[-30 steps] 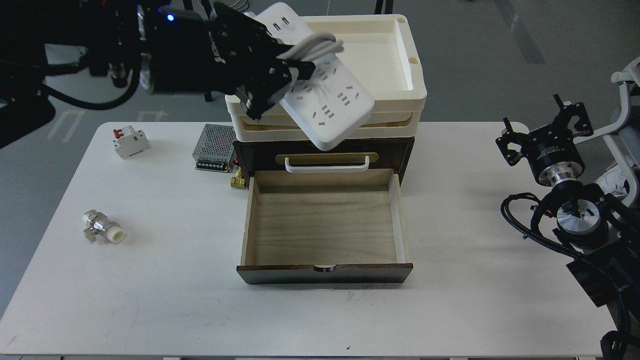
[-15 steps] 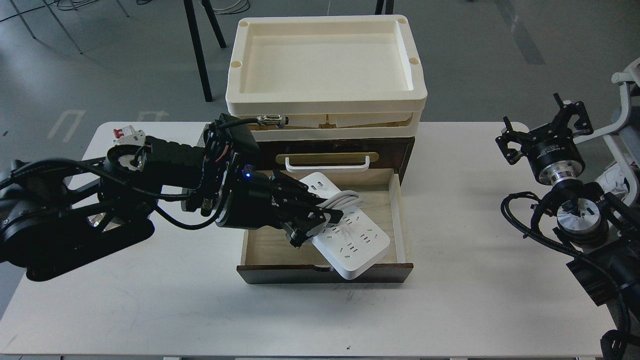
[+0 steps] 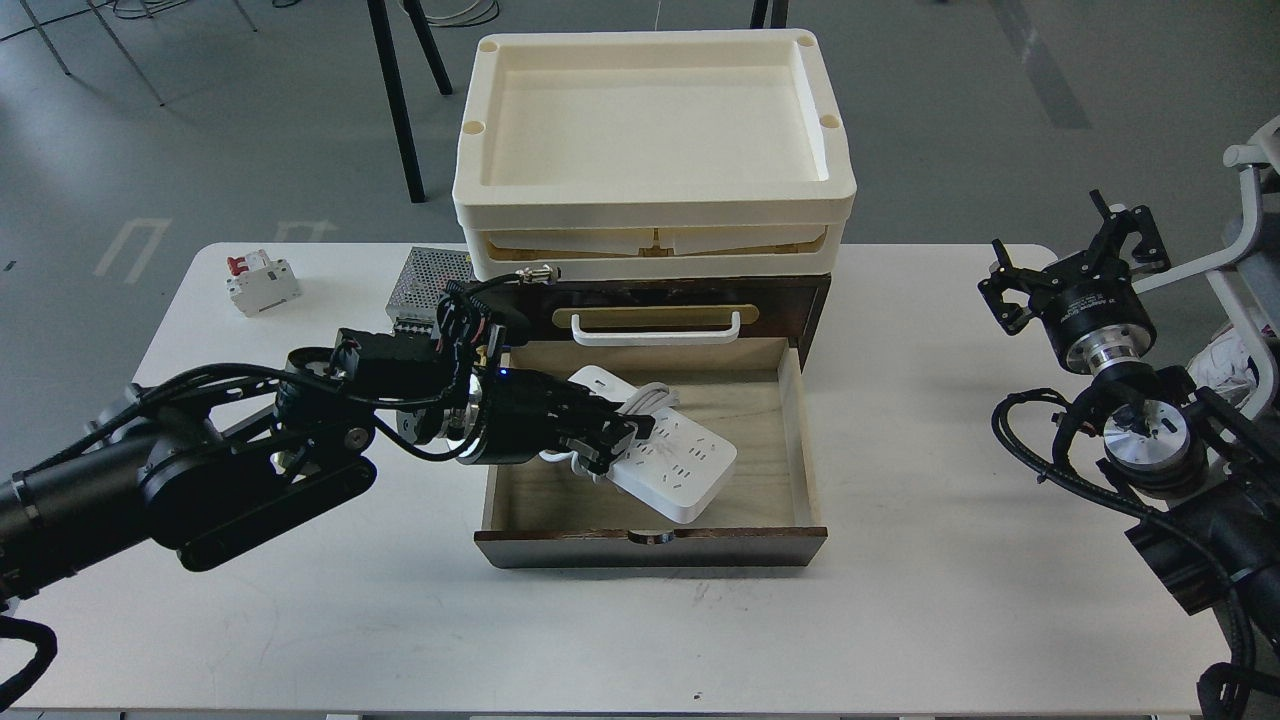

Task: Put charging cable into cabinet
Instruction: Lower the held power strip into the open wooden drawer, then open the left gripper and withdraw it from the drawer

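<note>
The charging cable (image 3: 672, 462), a flat white power strip with a white cord looped round its middle, lies low inside the open pale-wood drawer (image 3: 760, 440) of the dark brown cabinet (image 3: 790, 300). My left gripper (image 3: 612, 437) reaches into the drawer from the left and is shut on the strip at its cord loop. My right gripper (image 3: 1070, 270) is at the far right above the table edge, its fingers spread open and empty.
Cream plastic trays (image 3: 650, 210) are stacked on top of the cabinet. A white circuit breaker with a red switch (image 3: 260, 283) and a perforated metal power supply box (image 3: 425, 285) sit at the back left of the white table (image 3: 900, 600).
My left gripper has carried the power strip down from above the trays into the drawer, and it now sits lower and further left inside. The right arm has shifted slightly.
</note>
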